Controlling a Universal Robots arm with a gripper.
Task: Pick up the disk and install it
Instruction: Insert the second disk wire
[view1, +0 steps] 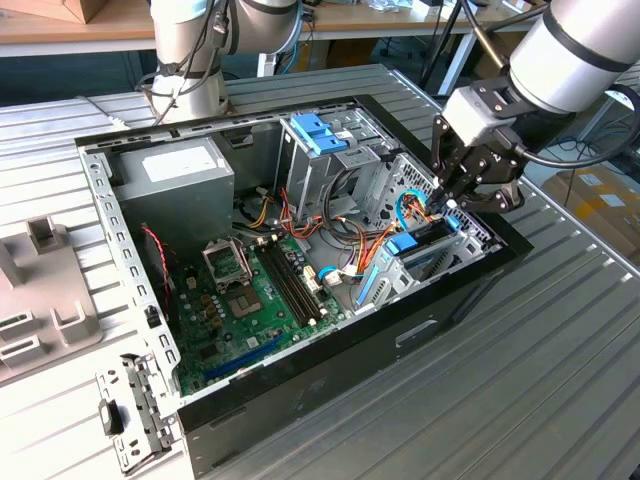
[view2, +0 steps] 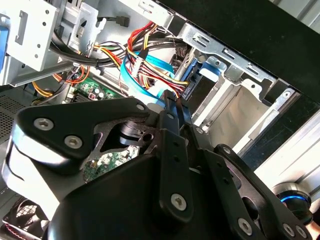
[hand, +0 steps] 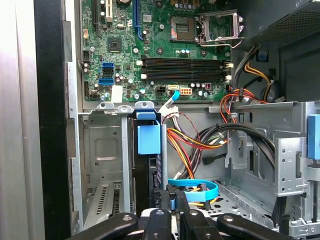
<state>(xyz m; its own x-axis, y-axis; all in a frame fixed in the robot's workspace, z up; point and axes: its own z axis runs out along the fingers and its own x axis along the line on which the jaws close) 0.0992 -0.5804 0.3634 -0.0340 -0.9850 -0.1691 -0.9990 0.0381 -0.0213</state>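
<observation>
The disk (hand: 148, 167) stands on edge in a slot of the drive bay at the case's front corner. Its blue plastic bracket (hand: 148, 138) sits on the end facing the motherboard. In the exterior view the disk (view1: 428, 257) lies low in the bay at the case's right end, under my gripper (view1: 443, 203). In the second wrist view the disk (view2: 199, 91) is just beyond the fingertips. My gripper (hand: 172, 199) hangs over the bay beside the disk's edge, fingers closed to a narrow gap. A light-blue flat cable (hand: 194, 186) curls right next to the gripper (view2: 170, 102).
The open computer case (view1: 330, 375) lies on a ribbed metal table. Inside are a motherboard (view1: 240, 300), a grey power-supply box (view1: 175, 175), a grey cage with blue latch tabs (view1: 320, 135) and bundled orange and black cables (view1: 365, 245). A loose metal bracket (view1: 130, 420) lies beside the case.
</observation>
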